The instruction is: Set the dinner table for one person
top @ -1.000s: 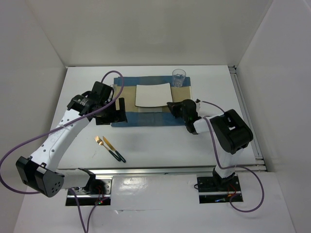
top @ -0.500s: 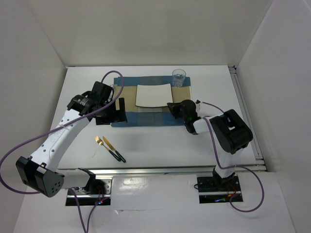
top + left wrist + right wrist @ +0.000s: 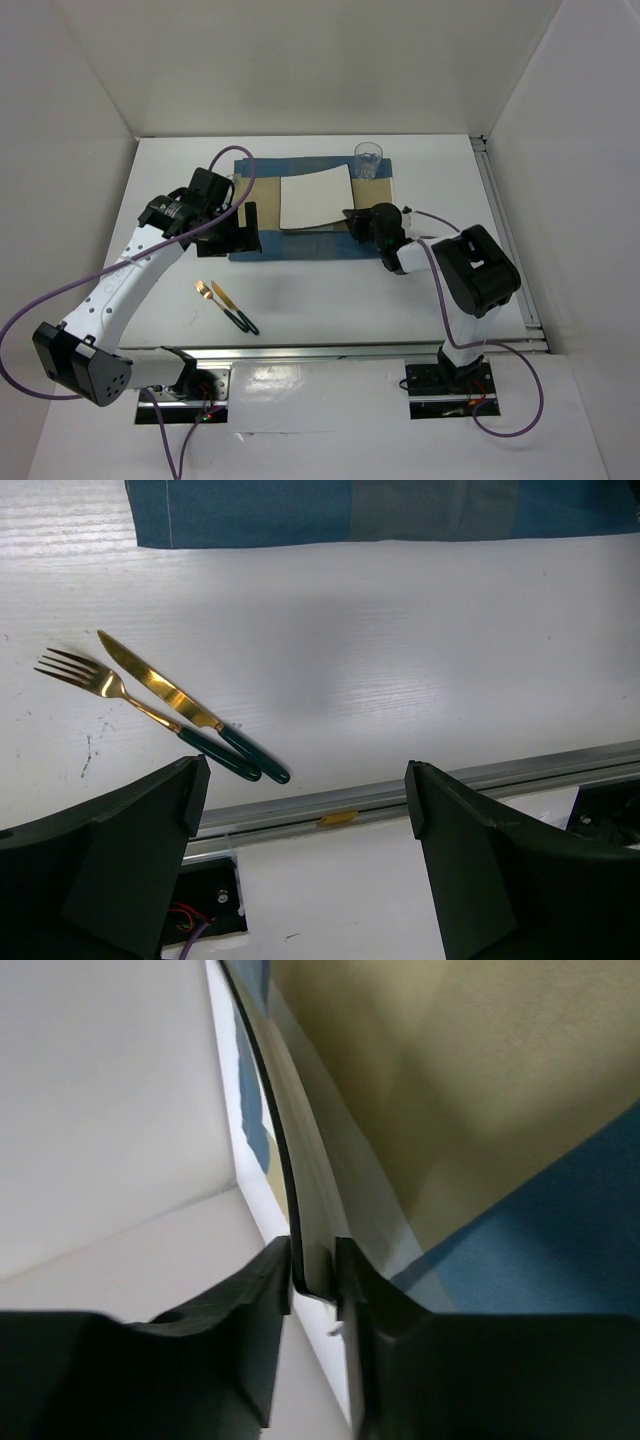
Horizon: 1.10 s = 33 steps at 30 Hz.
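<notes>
The white dinner table carries a blue-and-tan striped placemat. A square white plate with a dark rim sits on the mat, its right side raised. My right gripper is opening around the plate's near right edge; the right wrist view shows the rim between both fingers. My left gripper is open and empty over the mat's near left corner. A gold fork and gold knife with green handles lie on the table at the front left, also in the left wrist view.
A clear glass stands on the mat's far right corner, just behind the plate. A metal rail runs along the table's near edge. White walls enclose the table at the back and both sides.
The right gripper has lifted the plate's right edge, so the plate now tilts up toward the right. The left arm has not moved.
</notes>
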Each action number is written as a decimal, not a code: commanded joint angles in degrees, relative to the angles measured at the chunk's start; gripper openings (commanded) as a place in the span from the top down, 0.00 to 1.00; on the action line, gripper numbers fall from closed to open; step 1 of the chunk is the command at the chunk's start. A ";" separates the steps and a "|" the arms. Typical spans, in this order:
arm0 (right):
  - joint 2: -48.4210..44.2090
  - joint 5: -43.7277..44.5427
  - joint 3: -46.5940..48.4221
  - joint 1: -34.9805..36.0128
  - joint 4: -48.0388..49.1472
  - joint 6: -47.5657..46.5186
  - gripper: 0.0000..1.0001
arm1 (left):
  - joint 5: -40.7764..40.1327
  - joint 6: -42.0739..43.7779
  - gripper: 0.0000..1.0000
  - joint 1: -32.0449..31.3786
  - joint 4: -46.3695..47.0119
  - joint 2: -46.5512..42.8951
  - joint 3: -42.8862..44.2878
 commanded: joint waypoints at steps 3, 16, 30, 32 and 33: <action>-2.13 1.06 3.84 0.72 2.20 2.34 0.52 | -0.74 1.36 0.01 -0.26 -0.14 -0.07 -0.25; -3.79 0.54 4.36 0.72 -4.39 1.65 0.28 | -0.74 1.36 0.01 -0.26 0.39 0.46 -0.78; -9.68 -0.52 8.22 0.72 -20.38 -6.44 0.08 | -1.35 -0.84 0.01 -0.26 1.44 0.46 -1.30; -12.22 -0.52 8.23 0.72 -23.72 -9.76 0.08 | -1.88 -2.41 0.01 -0.26 1.44 0.46 -1.30; -13.10 0.27 8.23 0.72 -25.21 -10.83 0.06 | -2.66 -3.03 0.01 -0.26 1.44 0.98 -1.30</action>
